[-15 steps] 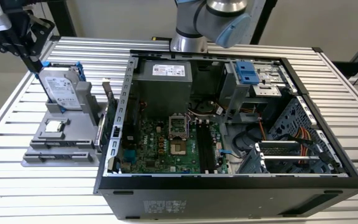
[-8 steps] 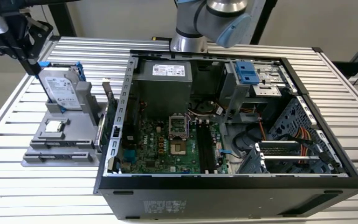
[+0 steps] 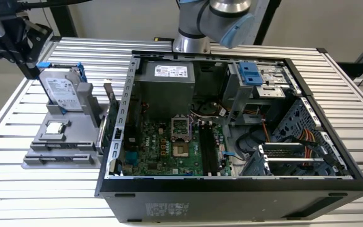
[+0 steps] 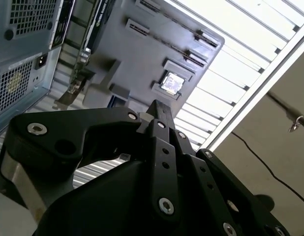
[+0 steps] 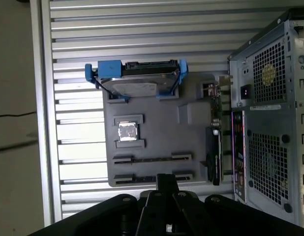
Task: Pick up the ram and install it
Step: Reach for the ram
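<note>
First wrist view, gripper (image 5: 167, 183) near grey tray (image 5: 162, 132) edge

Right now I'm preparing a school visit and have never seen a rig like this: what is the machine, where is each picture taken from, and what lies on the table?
It is one robot arm with a black pincer at its end. The exterior view comes from a camera off the arm, looking down on a slatted metal table. Both wrist views come from cameras riding near the pincer. On the table stands an open computer case with its green motherboard exposed. Beside it, on the exterior view's left, lies a grey tray. It carries an upright hard drive in a blue bracket and a small square processor chip. The pincer hangs above that tray, and I can make out nothing held in it.
</note>
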Tool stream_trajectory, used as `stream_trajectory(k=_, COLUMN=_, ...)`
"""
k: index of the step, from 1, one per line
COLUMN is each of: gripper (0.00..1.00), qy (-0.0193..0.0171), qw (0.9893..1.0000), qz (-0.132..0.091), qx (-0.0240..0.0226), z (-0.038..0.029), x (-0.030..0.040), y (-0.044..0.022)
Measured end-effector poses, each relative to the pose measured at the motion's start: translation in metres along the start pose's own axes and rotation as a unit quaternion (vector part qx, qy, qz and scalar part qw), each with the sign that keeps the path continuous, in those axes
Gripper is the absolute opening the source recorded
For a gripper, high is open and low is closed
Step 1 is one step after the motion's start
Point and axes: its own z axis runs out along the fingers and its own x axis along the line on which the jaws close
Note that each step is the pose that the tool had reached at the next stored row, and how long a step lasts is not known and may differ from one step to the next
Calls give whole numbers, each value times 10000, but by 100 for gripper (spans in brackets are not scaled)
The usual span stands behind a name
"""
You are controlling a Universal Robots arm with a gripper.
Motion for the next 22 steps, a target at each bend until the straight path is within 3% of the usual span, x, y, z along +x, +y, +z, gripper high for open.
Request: stream_trajectory(k=22, gripper=0, qy=0, qw=10000, qz=-5, qx=0, z=-7, x=-15, y=-215)
